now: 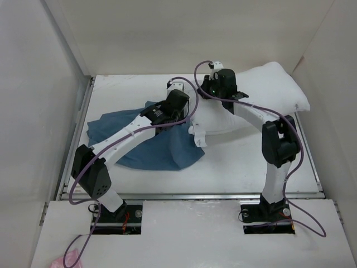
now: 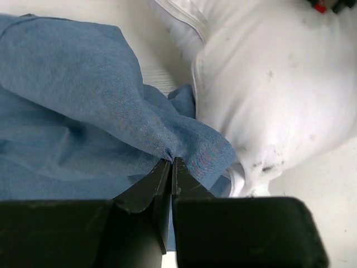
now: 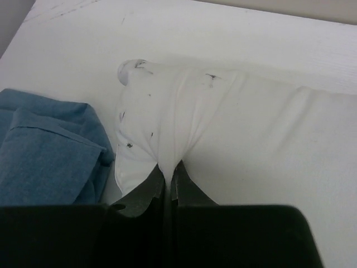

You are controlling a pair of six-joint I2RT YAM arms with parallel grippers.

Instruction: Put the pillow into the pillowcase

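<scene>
A fold of the pillowcase is pinched in the left gripper, with the cloth spread ahead and to its left. The pillow, just beside the case, is clamped at a gathered corner by the right gripper. Insertion is judged not yet begun. Next, the case mouth must be opened and the pillow corner drawn in.

From above, the left arm lies across the pillowcase and covers its middle. The left gripper is lost under its own wrist there. The right arm crosses the pillow and hides part of its near edge, and the right gripper is buried the same way. The left wrist view cuts the pillowcase at its left edge and the pillow at top and right. A red speck up there is too cropped to name. A pink scrap runs off the bottom.
</scene>
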